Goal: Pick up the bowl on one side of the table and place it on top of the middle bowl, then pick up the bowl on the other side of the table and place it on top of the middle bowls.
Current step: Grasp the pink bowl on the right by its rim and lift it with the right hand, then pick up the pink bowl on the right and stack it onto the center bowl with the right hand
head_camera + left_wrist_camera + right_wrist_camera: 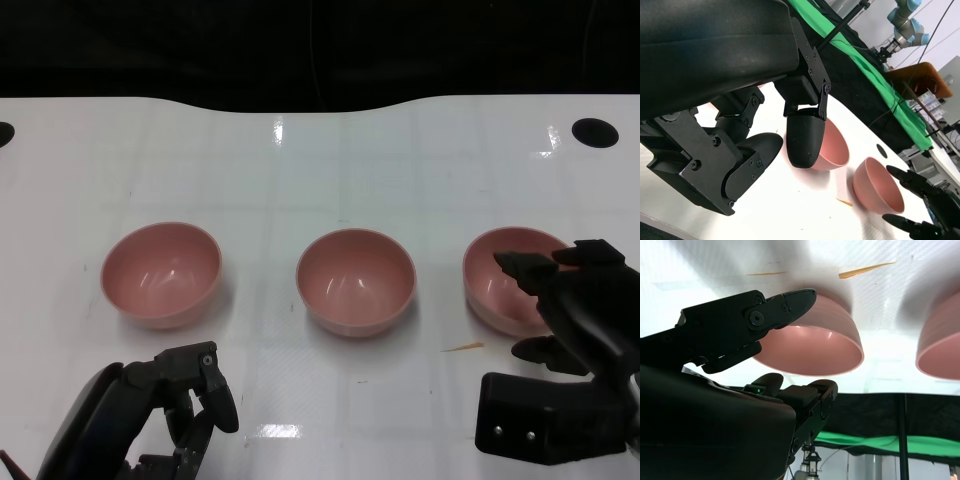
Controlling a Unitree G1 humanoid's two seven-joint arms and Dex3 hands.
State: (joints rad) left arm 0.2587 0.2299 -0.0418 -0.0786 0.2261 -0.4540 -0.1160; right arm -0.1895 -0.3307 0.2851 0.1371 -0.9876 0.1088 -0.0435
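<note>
One right bowl point(500, 280) sits between the right hand's point(570, 300) spread, empty fingers point(525, 268)

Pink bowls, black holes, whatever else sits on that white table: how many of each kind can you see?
Round pink bowls: 3 (left, middle, right)
Black robot hands: 2 (left, right)
Dark round holes in the white tabletop: 2 (far right, far left, cut off by the picture's edge)
Thin orange slivers on the table: 2
Total: 9
</note>
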